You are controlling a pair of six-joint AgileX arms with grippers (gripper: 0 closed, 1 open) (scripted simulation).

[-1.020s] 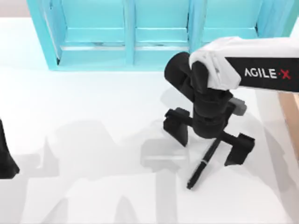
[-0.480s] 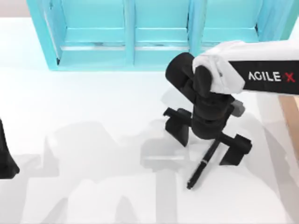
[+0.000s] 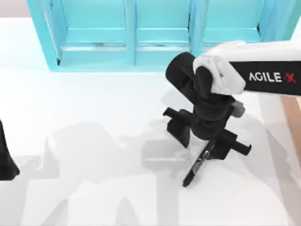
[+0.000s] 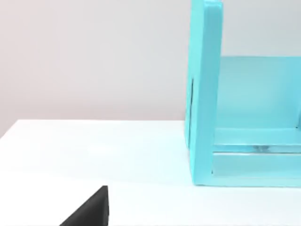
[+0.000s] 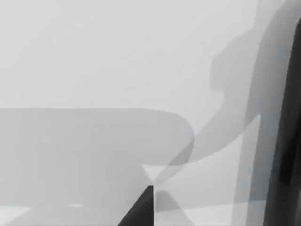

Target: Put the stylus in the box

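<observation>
Toward the tabletop's right edge, the right gripper (image 3: pixel 205 141) is closing its fingers around the stylus (image 3: pixel 196 165) (tip angled toward the near edge). Beyond stands the turquoise shelf unit (image 3: pixel 155 47); the left arm (image 3: pixel 6 157) sits parked at the left edge.

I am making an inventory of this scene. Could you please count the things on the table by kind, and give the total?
Stylus, black, between the right gripper fingers: 1
Turquoise shelf unit at the table's far edge: 1
Tan box, a sliver at the right edge: 1
Total: 3
</observation>
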